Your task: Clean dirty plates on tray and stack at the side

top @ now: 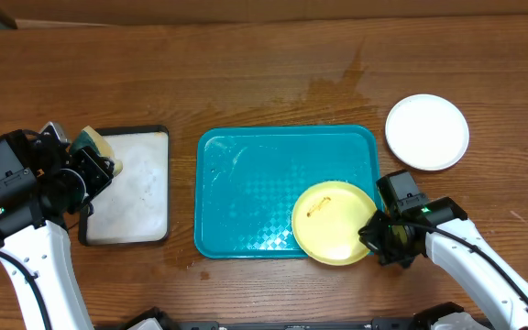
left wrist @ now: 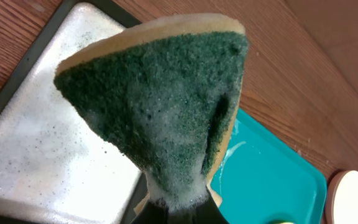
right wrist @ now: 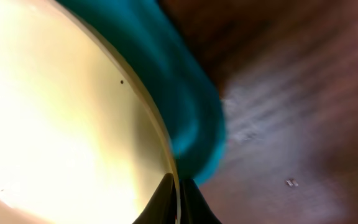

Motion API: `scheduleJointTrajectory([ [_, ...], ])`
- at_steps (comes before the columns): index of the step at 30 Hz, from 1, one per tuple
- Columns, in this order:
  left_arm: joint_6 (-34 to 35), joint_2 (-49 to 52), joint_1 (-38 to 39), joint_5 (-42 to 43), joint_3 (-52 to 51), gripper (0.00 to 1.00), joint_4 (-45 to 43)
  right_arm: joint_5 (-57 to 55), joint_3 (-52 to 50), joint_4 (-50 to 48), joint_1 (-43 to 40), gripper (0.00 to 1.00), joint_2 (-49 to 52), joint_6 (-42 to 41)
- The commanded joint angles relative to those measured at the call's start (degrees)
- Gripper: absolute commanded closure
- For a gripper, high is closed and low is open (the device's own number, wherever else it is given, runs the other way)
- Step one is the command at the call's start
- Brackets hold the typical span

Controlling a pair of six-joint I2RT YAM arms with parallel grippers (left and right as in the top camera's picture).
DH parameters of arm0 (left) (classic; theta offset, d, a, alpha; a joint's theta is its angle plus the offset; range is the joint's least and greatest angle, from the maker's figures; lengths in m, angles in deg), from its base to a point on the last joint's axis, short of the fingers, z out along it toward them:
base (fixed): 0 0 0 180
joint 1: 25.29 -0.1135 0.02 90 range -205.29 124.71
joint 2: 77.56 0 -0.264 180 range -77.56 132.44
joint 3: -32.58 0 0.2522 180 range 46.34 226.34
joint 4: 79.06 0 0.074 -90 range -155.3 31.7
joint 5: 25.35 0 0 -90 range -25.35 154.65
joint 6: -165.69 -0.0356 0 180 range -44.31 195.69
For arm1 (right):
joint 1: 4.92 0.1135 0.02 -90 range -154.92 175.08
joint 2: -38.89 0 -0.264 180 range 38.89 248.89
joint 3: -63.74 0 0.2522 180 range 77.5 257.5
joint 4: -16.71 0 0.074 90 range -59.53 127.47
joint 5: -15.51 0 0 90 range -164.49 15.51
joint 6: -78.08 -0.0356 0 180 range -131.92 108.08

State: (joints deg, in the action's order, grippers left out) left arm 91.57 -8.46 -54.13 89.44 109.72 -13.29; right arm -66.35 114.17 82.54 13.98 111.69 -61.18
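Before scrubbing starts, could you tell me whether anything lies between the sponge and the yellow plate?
Nothing visible does; only white tray, bare tabletop and turquoise tray lie between the left tool's sponge and the yellow plate.

Turquoise tray (top: pixel 246 197), fine diamond pattern. Pale yellow plate (top: pixel 335 229), small brown smear. White plate (top: pixel 427 131). Sponge (left wrist: pixel 160 106) dark green over yellow. Black-rimmed white tray (top: pixel 140 188). Brown wood-grain table (top: pixel 246 73).

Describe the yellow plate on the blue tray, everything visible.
The yellow plate is round, flat and pale yellow-green, smooth and glossy like plastic, with a small brownish smear left of its middle. It lies in the corner of the turquoise tray nearest the right arm, its edge riding over the tray's rim. The right claw pinches its rim, a finger on each face; whether that edge is lifted cannot be told.
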Motion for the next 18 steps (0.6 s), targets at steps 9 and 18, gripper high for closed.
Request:
scheduleJointTrajectory([
  [9, -3.76, -0.96, 0.39, -0.13, 1.29, 0.96, -0.02, -0.46, 12.68, -4.02, 0.5, 0.96, 4.98, 16.15],
  [18, -4.74, -0.96, 0.44, -0.17, 1.29, 0.96, 0.02, -1.01, 23.47, -2.49, 2.1, 0.96, 19.82, 24.28],
])
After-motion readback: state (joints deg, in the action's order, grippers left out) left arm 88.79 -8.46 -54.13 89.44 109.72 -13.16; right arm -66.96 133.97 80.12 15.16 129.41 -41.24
